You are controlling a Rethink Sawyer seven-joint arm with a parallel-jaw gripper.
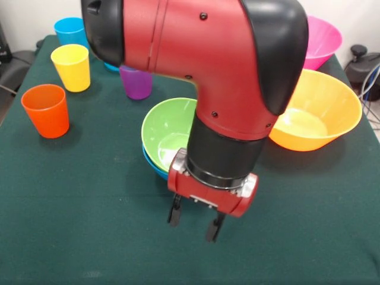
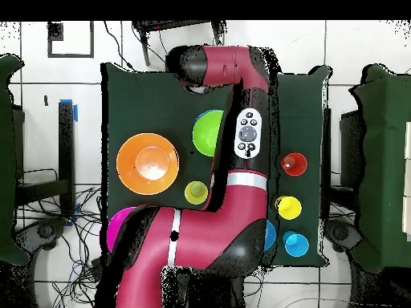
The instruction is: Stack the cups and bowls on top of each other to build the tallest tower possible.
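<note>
Two jaws of the gripper (image 1: 193, 224) hang spread and empty over bare bench (image 1: 77, 237) at lower centre. Behind it, mid-frame, the green bowl (image 1: 166, 127) sits in a blue bowl (image 1: 153, 163). Orange-yellow bowl (image 1: 317, 113) right; orange cup (image 1: 46, 110) left.

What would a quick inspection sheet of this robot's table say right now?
Surface: dark green cloth table, bare in front.
Job's things: green bowl nested in a blue bowl; orange-yellow bowl, pink bowl; orange cup, yellow cup, blue cup, purple cup standing apart. No tower built yet.
Clutter: nothing seen.
Grippers: gripper open, empty, hanging above the cloth.
Cables: cables on the floor beside the table.
Surroundings: tiled floor.
</note>
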